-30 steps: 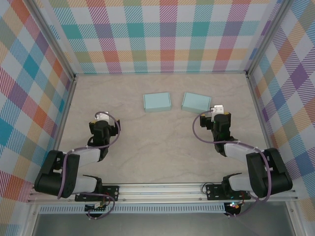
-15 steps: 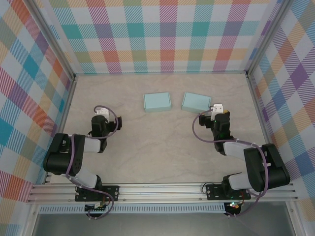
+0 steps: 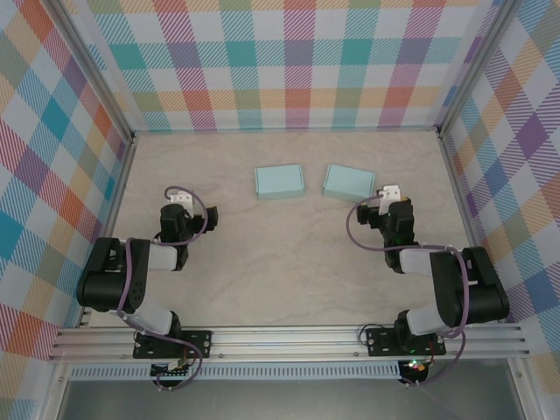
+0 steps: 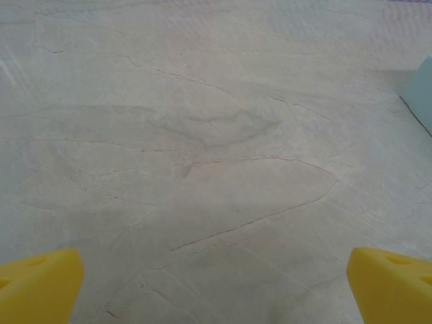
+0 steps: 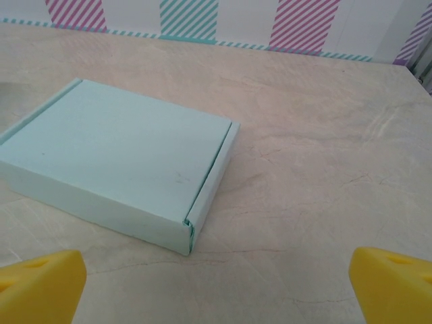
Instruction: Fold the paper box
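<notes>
nearest me in the top view, the metal rail (image 3: 289, 337) carries both arm bases, and beyond it the pale, marble-veined table (image 3: 280, 262) runs back to the plaid walls (image 3: 280, 61) that close in 3 sides. the left gripper (image 3: 180, 201) sits low over the left part of the table, and on its wrist camera the left gripper (image 4: 216, 287) stands wide open, 1 yellow fingertip (image 4: 40, 283) in each lower corner and only bare veined surface between them, so it holds nothing. the right gripper (image 3: 388, 194) is out over the right part of the table; its wrist camera shows the right gripper (image 5: 216, 287) spread just as wide with nothing in its grasp, yellow pads (image 5: 395, 283) low at the frame corners. 2 flat, pale blue paper boxes lie closed on the table further back. the right-hand box (image 3: 349, 181) rests just ahead and to the left of the right fingers, apart from them; in the wrist view the right-hand box (image 5: 121, 162) lies flat with its flap seam facing right. the left-hand box (image 3: 279, 182) lies beside it near the table's middle, well apart from the left gripper, and only a blue sliver of the left-hand box (image 4: 424, 91) shows at the right edge of the left wrist view.
</notes>
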Controlling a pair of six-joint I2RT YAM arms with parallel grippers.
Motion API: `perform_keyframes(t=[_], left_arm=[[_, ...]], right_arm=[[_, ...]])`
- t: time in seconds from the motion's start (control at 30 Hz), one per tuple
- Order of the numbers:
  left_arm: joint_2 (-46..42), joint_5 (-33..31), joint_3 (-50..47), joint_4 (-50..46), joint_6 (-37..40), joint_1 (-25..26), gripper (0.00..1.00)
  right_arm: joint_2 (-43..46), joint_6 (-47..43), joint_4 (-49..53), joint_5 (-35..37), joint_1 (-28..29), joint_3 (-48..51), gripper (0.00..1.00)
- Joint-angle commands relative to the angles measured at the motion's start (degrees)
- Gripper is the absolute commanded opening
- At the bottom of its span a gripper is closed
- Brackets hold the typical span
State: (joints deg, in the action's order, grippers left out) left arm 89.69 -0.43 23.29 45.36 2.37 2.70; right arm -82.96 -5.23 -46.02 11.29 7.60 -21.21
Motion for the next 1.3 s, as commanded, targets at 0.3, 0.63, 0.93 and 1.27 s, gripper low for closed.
perform_keyframes(t=[0.3,0.63,0.93,1.27], left_arm=[[0.1,1.0,1.0,0.8,-0.5,-0.4,1.00],[0.2,1.0,1.0,0.9,-0.5,-0.4,1.00],[0.1,0.9,1.0,0.8,-0.5,-0.4,1.00],[0.1,0.9,1.0,0.8,-0.3,-0.3,1.00]], right_arm=[[-5.0,4.1,-4.4,-9.1,-4.9,-0.7,1.00],[-5.0,6.2,-1.7,-11.9,-7.5,-2.2,1.00],[-5.0,6.0,-1.6,-12.1,-7.6,-2.3,1.00],[-5.0,6.0,-1.6,-12.2,-7.5,-2.3,1.00]])
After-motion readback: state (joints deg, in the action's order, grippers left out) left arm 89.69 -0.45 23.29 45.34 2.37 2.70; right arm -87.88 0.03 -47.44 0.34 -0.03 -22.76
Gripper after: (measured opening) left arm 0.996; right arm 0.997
